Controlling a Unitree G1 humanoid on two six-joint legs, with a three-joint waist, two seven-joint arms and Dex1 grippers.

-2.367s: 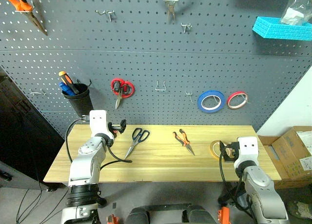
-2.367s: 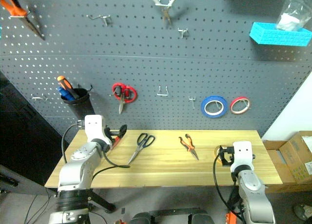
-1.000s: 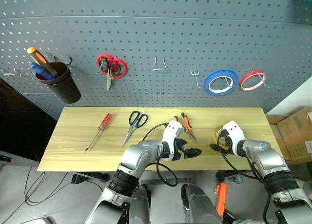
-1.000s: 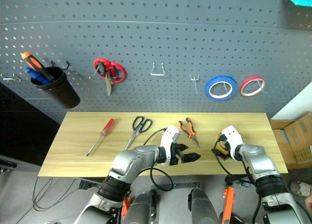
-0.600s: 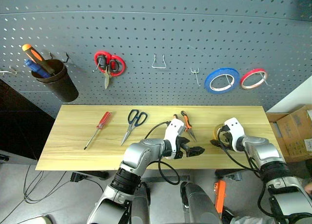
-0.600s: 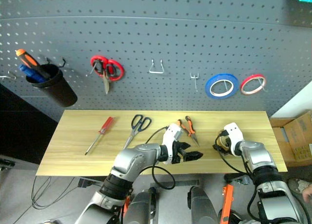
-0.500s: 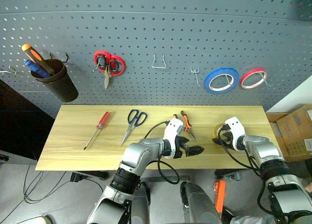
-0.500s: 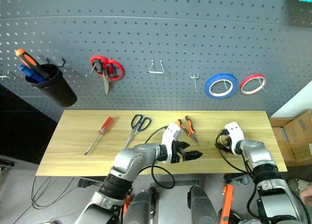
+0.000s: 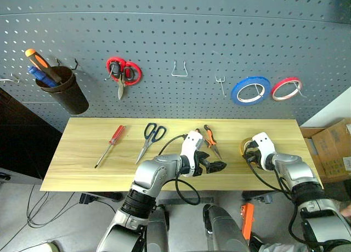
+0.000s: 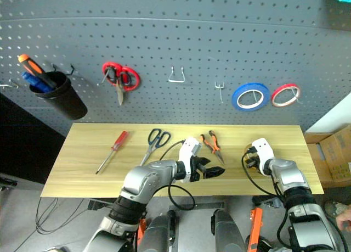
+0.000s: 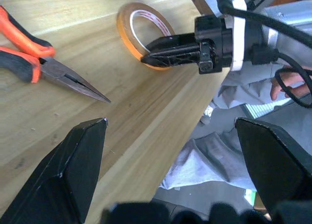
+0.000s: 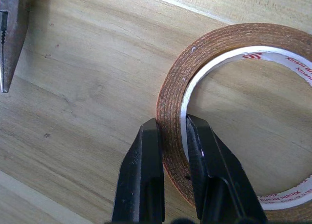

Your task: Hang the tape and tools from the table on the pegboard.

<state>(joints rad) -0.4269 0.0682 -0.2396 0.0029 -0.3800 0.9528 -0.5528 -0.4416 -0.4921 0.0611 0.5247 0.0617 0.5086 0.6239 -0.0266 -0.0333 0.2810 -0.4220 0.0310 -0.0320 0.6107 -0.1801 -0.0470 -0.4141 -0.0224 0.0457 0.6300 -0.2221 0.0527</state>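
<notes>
Wooden tabletop bears every task item, so nothing seems hung yet. Left to right: the dark-handled scissors lie left of centre near the back edge, the left gripper hangs spread wide and empty, the small pliers lie beyond it, and near the right edge the right gripper pinches the yellow tape wall, apparently not lifted.

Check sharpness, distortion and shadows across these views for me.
Head views: pegboard hole rows bow, so wide-lens distortion; evenly lit. Left wrist view: own fingers loom blurred; tape sharper. Right wrist view: tape crisp, soft shadow on the table.
</notes>
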